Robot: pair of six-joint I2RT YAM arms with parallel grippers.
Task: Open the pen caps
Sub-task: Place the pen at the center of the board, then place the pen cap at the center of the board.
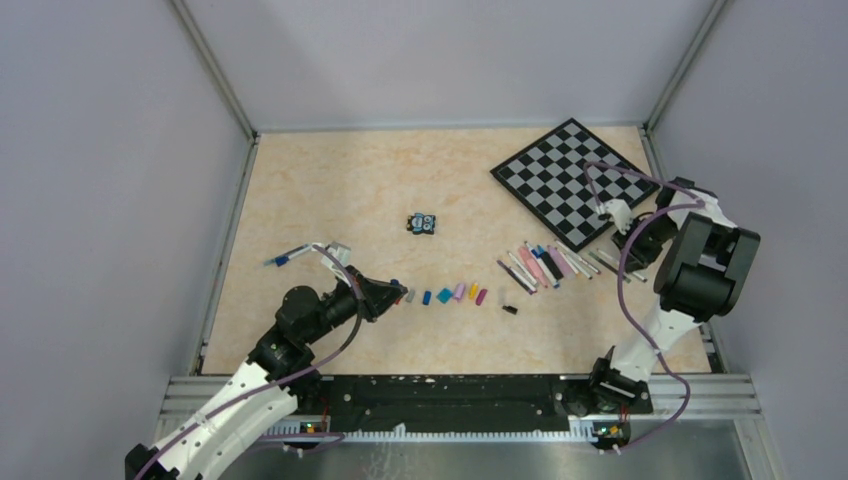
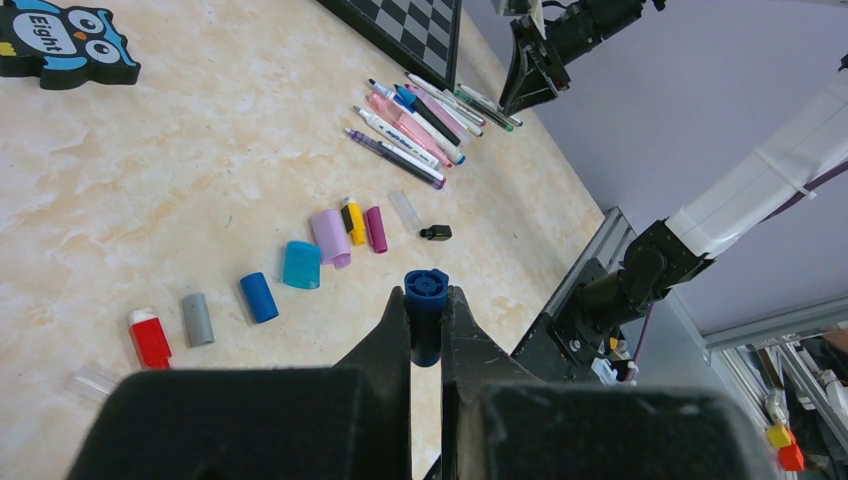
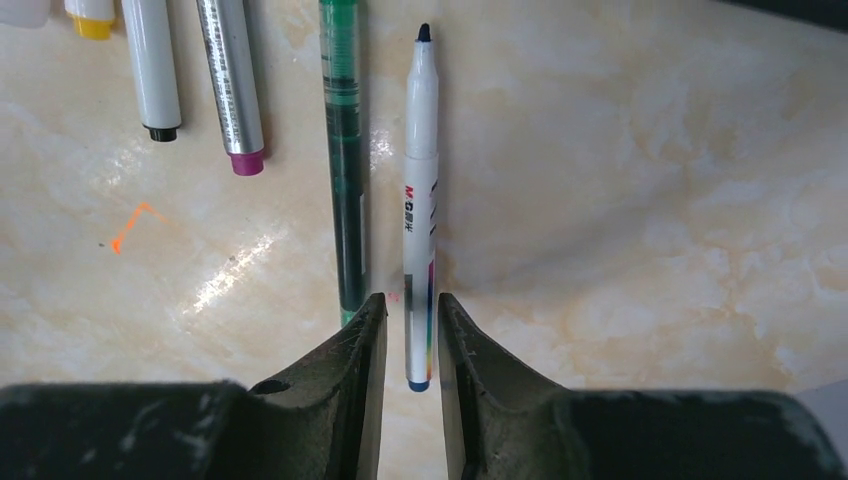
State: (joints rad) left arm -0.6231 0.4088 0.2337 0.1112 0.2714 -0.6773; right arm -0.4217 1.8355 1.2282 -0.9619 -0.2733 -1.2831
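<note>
My left gripper [image 1: 393, 293] [image 2: 427, 300] is shut on a dark blue pen cap [image 2: 427, 288] and holds it well above the table. Beside it runs a row of loose pen caps [image 1: 447, 294]: red [image 2: 150, 338], grey [image 2: 197, 319], blue [image 2: 258, 297], teal [image 2: 301, 265], pink [image 2: 330, 237], yellow [image 2: 353, 220], magenta [image 2: 376, 229] and black [image 2: 436, 233]. The pens [image 1: 550, 262] [image 2: 410, 135] lie in a fan near the chessboard. My right gripper [image 1: 622, 240] [image 3: 411, 300] stands slightly open astride the tail of an uncapped white pen [image 3: 420, 180], which lies on the table.
The chessboard [image 1: 570, 180] lies at the back right. A small toy block [image 1: 423, 223] [image 2: 60, 45] sits mid-table. One blue-tipped pen [image 1: 290, 256] lies alone at the left. A green pen [image 3: 347, 170] and a silver pen [image 3: 232, 90] lie left of the white one.
</note>
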